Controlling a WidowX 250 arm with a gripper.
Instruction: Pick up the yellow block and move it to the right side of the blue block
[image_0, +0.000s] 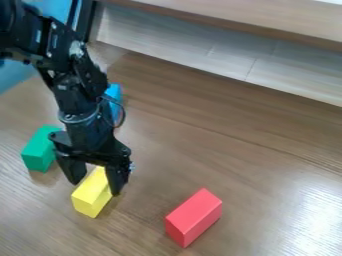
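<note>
Straddling a yellow block at lower left, the gripper is spread wide. A red block sits at lower center.

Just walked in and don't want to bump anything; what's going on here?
A black robot arm has its claw down around a yellow block; whether it grips it is unclear. On the wooden table are also a red block, a green block and, partly behind the arm, a blue block.
</note>
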